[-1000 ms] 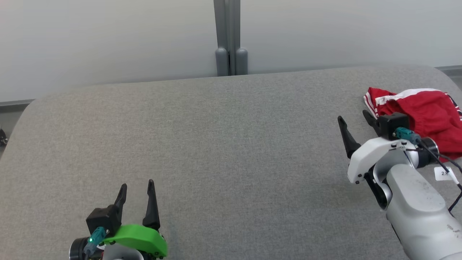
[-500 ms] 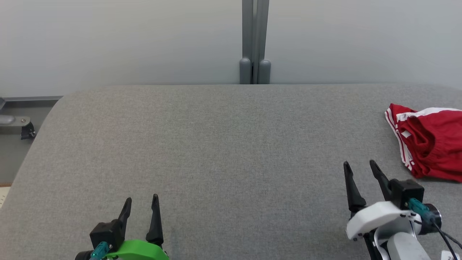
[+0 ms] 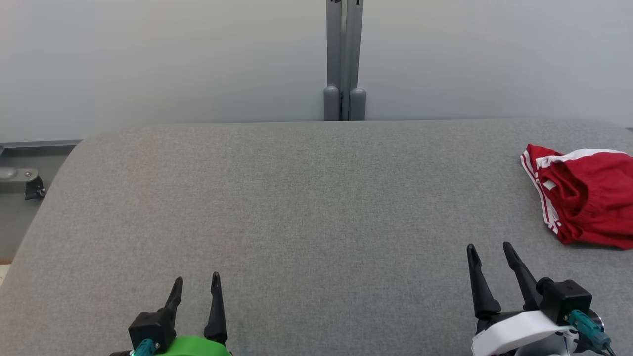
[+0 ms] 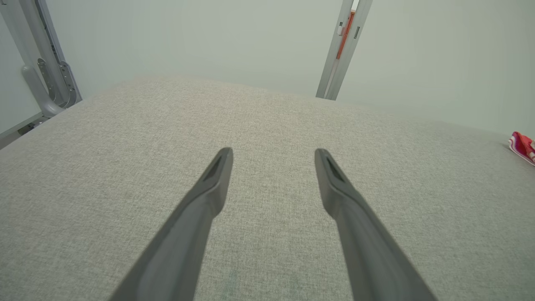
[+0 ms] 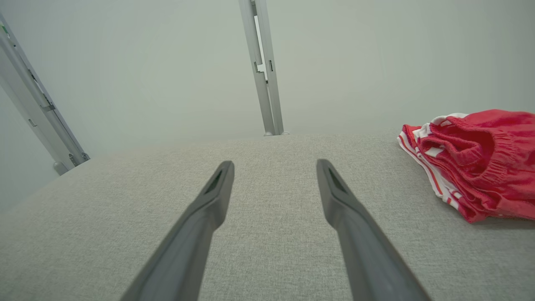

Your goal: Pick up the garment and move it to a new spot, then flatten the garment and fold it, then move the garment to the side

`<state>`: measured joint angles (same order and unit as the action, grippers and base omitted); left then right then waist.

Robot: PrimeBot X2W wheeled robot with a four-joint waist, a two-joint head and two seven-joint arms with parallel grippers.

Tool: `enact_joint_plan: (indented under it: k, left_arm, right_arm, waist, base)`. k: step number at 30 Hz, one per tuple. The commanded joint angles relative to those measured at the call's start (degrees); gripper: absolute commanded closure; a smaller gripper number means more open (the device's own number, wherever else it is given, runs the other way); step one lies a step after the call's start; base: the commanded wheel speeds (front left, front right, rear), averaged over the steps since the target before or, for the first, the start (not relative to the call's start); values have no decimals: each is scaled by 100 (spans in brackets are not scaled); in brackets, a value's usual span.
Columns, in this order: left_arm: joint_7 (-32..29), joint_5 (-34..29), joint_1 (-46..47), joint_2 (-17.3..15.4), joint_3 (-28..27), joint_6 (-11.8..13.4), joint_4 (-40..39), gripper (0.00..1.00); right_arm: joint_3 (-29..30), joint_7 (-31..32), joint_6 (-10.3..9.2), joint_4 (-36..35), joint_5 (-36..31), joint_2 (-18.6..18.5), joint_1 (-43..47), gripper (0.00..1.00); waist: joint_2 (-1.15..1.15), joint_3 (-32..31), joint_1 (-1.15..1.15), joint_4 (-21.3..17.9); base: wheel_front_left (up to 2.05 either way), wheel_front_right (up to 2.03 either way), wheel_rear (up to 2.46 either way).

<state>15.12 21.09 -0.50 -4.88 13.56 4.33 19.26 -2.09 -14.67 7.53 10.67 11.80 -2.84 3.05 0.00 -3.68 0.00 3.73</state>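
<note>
The garment [image 3: 588, 200] is a red piece with white stripes, lying bunched at the right edge of the grey fabric table [image 3: 306, 207]. The right wrist view has the garment [image 5: 476, 163] at its right, and a sliver of the garment [image 4: 522, 147] sits at the left wrist view's right edge. My right gripper [image 3: 489, 251] is open at the lower right, short of the garment and to its left, holding nothing. At the lower left, my left gripper [image 3: 196, 280] is open too, far from it.
A pale wall with a grey upright post [image 3: 341, 59] stands right behind the table's far edge. A metal bracket [image 3: 20, 180] shows beyond the table's left edge. The table's corners are rounded.
My right gripper has drawn back from beside the garment to the lower right, still open. The head camera has also shifted, so the table sits differently in view. The garment lies where it was.
</note>
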Motion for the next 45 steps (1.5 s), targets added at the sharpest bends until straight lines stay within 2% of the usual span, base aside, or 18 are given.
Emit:
enact_joint_plan:
  k: [1, 16, 31, 32, 36, 45]
  left_arm:
    - [0, -46, -82, -10, -5, 30, -13, 0]
    - [1, -161, -160, 14, 25, -68, -101, 0]
    - [1, -210, -218, 28, 35, -53, -115, 0]
    - [0, -156, -128, 33, 37, -48, -99, 100]
    - [-2, -147, -171, 43, 55, -47, 107, 100]
    - [-272, 722, -52, 62, -208, -185, 41, 100]
  right_arm:
    - [3, 20, -10, -42, 33, -14, 112, 0]
    - [24, 89, -10, -56, 74, -13, 313, 0]
    - [36, 118, -10, -6, 52, -13, 334, 0]
    - [31, 104, 0, -15, 62, 1, 268, 100]
    - [18, 104, 0, 183, 65, 29, 309, 100]
    - [109, 337, -1, 197, 1034, 17, 154, 100]
  waist:
    - [0, -10, 0, -5]
    - [0, -83, 0, 45]
    - [0, -112, 0, 44]
    - [0, -113, 0, 44]
    - [0, -113, 0, 44]
    - [0, -78, 0, 15]
  base:
    - [0, 0, 0]
    - [0, 0, 0]
    - [0, 0, 0]
    - [0, 0, 0]
    - [0, 0, 0]
    - [0, 0, 0]
